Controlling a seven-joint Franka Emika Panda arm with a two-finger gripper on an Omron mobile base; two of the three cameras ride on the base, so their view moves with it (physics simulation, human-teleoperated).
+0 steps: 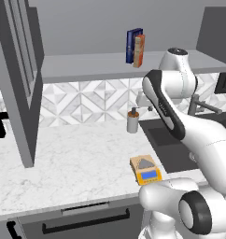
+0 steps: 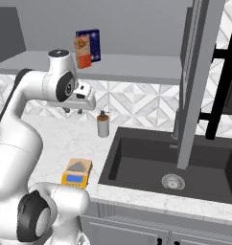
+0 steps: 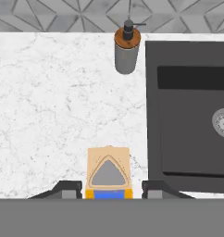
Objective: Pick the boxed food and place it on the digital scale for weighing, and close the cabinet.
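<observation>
- cabinet [image 1: 21, 79]: grey, panelled door swung open, far left of the sink in left base view; shelf inside exposed; black bar handle at the frame edge. In right base view the open door [image 2: 197, 81] hangs over the sink with black handle beside it.
- counter [image 1: 63, 163]: white marble, left of the sink.
- carton [image 1: 139, 50]: orange-red, upright, pale picture on front, narrow and tall; on the cabinet shelf, above and behind the sink's left edge; touching or just beside a blue box [image 1: 132, 45] behind it. Also in right base view [image 2: 82, 51], blue box [image 2: 91, 44] to its right.
- dispenser [image 1: 132, 121]: grey body, brown collar, dark pump; on counter just left of the sink's back corner; hand view too [image 3: 127, 51].
- scale [image 1: 145, 169]: flat, tan top, grey rounded-triangle plate, yellow-orange front, blue display; on counter near front edge, just left of the sink; nothing on it. Hand view [image 3: 108, 172]; right base view [image 2: 77, 173].
- gripper [image 3: 109, 189]: fingers spread wide apart, holding nothing, high above the scale, pointing down; tips straddle the scale in hand view.
- sink [image 2: 170, 158]: dark basin, round drain, right of the scale.
</observation>
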